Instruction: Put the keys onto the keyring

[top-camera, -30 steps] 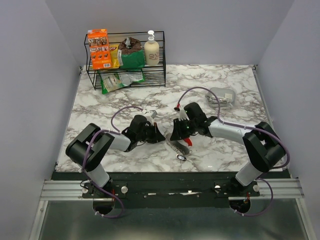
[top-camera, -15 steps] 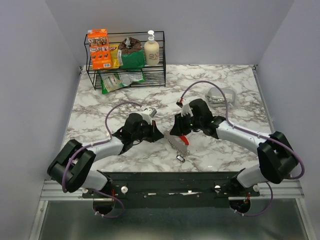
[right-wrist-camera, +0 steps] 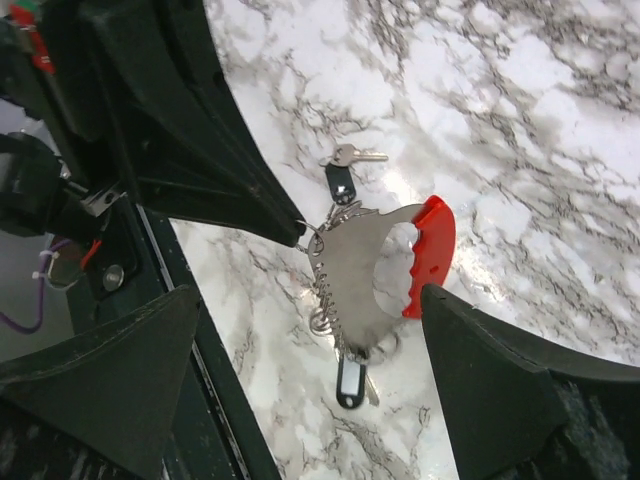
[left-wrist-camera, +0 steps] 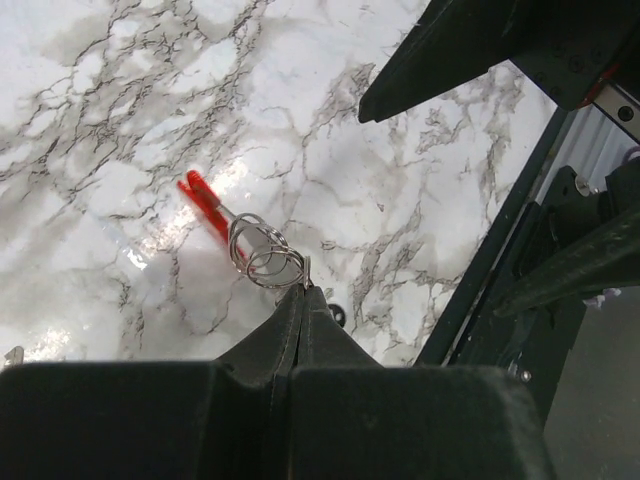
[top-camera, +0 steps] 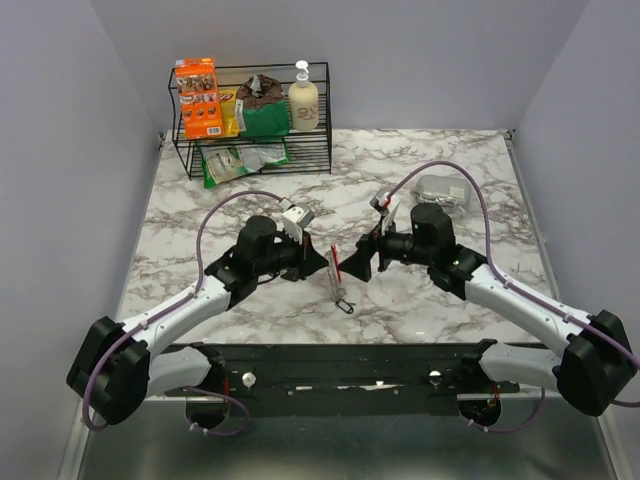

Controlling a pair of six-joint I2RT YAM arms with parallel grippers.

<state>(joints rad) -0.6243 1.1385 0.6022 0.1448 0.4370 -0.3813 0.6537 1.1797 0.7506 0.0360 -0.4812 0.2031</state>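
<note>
The keyring (right-wrist-camera: 365, 270), a flat grey plate with a red curved side (right-wrist-camera: 432, 250), hangs above the marble. My left gripper (top-camera: 322, 263) is shut on a wire ring (left-wrist-camera: 265, 255) at the plate's top end. One black-tagged key (right-wrist-camera: 350, 382) dangles from the plate's lower end. Another of the keys (right-wrist-camera: 343, 178), with a silver blade, shows behind the top rings; whether it hangs or lies on the table I cannot tell. My right gripper (top-camera: 365, 258) stands open just right of the keyring, with its fingers (right-wrist-camera: 490, 390) wide apart and touching nothing.
A black wire rack (top-camera: 255, 150) with boxes, bags and a pump bottle stands at the back left. A grey flat object (top-camera: 443, 190) lies at the back right. The table's front edge (top-camera: 340, 345) with the arm bases is close below the keyring.
My right gripper has opened, let go of the keyring and moved up. My left gripper, still shut, now holds the keyring up alone, higher than before.
</note>
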